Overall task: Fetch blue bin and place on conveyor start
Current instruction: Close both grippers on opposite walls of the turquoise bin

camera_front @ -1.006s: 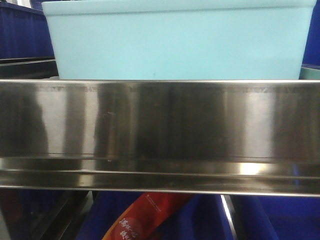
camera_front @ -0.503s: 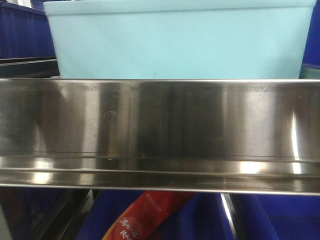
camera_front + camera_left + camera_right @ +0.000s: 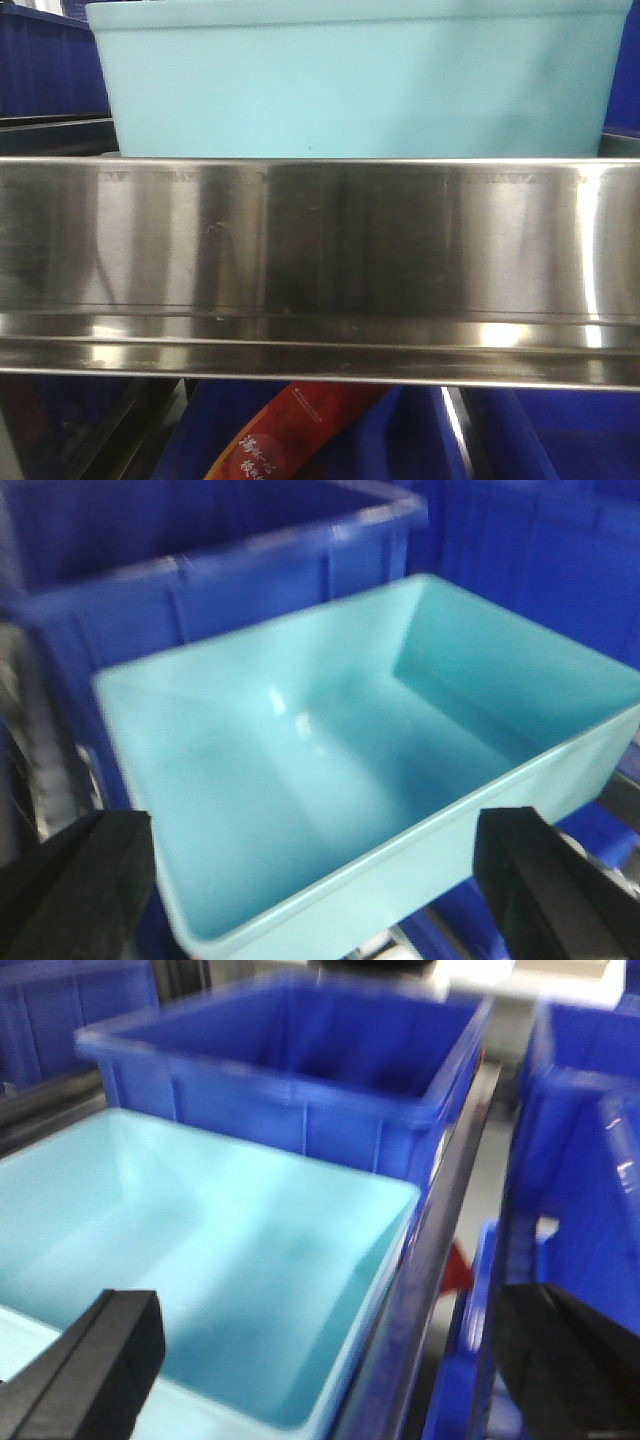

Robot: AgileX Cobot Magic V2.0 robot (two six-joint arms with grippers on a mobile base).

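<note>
Front view, nearest item: stainless-steel shelf rail [image 3: 320, 260], running the full width, brightly reflective.
Below the rail: a red printed packet [image 3: 290, 430] is seen lying in a lower dark blue crate [image 3: 560, 440].
Behind and above the rail: the blue bin [image 3: 360, 90], upright on the shelf, its long wall turned to the camera and its lower edge hidden by the rail. A dark blue crate [image 3: 50, 70] is seen at its far left.

Left wrist view: left jaws, black, are shown at both lower corners, set wide apart and clamped on nothing. The near wall of the blue bin [image 3: 330, 880] lies between them; contact cannot be told. The bin's inner floor and walls are in full view, slightly blurred. A large dark blue crate [image 3: 200, 570] stands just beyond its far side.

Right wrist view: right jaws, black, are likewise held apart. The left one is shown over the blue bin [image 3: 200, 1260], the right one over a right-hand blue crate [image 3: 580, 1160]. Touching cannot be judged. A dark shelf bar [image 3: 440, 1230] is seen beside the bin's right wall. Farther off, a deep blue crate [image 3: 300, 1070] stands beyond the bin.
</note>
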